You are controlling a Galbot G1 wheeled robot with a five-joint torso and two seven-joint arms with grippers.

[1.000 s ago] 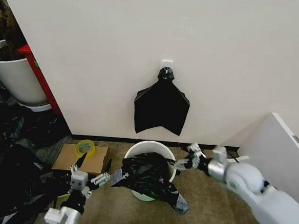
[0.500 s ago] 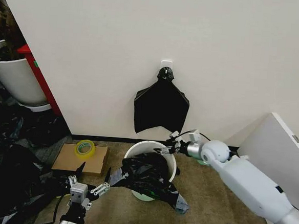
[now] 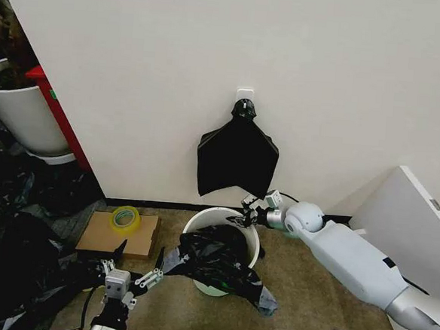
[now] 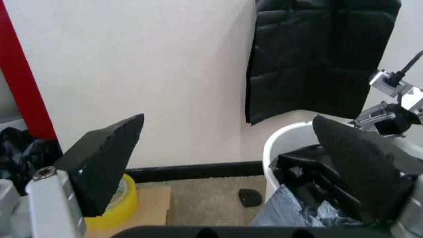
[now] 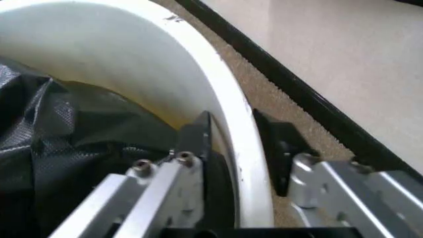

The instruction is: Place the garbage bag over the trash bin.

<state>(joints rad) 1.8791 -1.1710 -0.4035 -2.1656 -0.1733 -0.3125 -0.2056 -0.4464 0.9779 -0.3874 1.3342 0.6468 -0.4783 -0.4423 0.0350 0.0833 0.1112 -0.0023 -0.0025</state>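
The trash bin, a small white pail, stands on the carpet by the wall. The garbage bag lies crumpled inside it and spills over its front rim onto the floor. My right gripper is at the bin's back right rim and closing on it. In the right wrist view one finger is inside the bin wall, the other outside, and the bag lies just below. My left gripper hovers low, left of the bin, open wide and empty; its wrist view shows the bin and the bag ahead.
A flat black bundle hangs from a clip on the wall above the bin. A yellow tape roll sits on cardboard to the left. Black plastic sheeting and a large white tub crowd the far left. A white cabinet stands right.
My right gripper swung from the bin's right side in to its back rim and now straddles it. My left gripper sank a little lower. The bag and bin stayed put.
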